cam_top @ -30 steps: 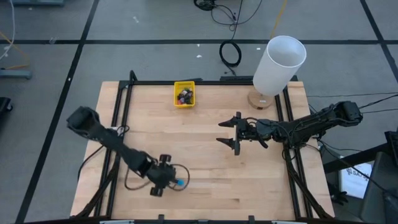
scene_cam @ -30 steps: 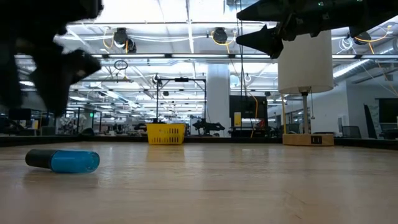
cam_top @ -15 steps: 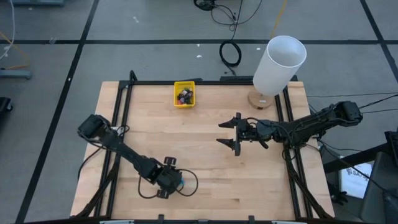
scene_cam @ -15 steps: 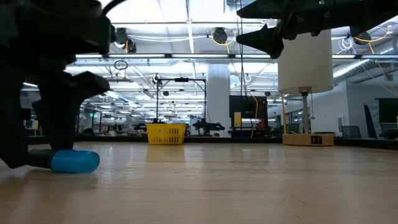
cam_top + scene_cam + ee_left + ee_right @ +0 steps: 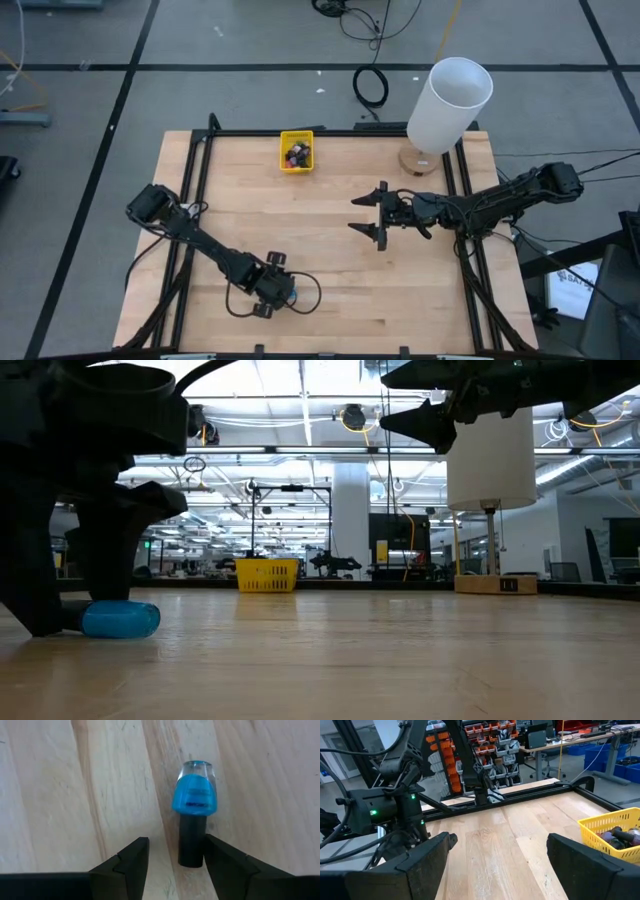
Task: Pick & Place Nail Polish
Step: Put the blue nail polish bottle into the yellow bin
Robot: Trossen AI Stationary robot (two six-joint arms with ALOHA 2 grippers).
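A blue nail polish bottle [image 5: 195, 795] with a dark cap [image 5: 192, 845] lies on its side on the wooden table [image 5: 400, 290], near the front left. My left gripper [image 5: 175, 840] points steeply down over it, open, with one finger on each side of the cap; the low view shows the gripper [image 5: 70, 625] reaching down to the table at the bottle [image 5: 120, 619]. My right gripper [image 5: 380, 214] hangs open and level above the table's middle right, holding nothing. More nail polish bottles lie in the yellow bin [image 5: 296, 152] at the far edge. My left gripper comes from above with its fingers across the lying bottle, on either side of the cap. One finger [image 5: 225, 865] stands right against the cap's side [image 5: 200, 850], and I cannot tell whether it touches. A gap shows on the other side. The bottle rests on the table.
A white lamp [image 5: 447, 105] on a wooden base stands at the far right corner. Black frame rails [image 5: 195, 180] run along the table's sides. The left arm's cable [image 5: 305, 290] loops beside the bottle. Bare wood stretches between the bottle and the bin.
My left gripper has come down and a little toward the table's right, tipping more steeply, until its fingers stand at table height on either side of the blue bottle's cap. The bottle has stayed where it lay.
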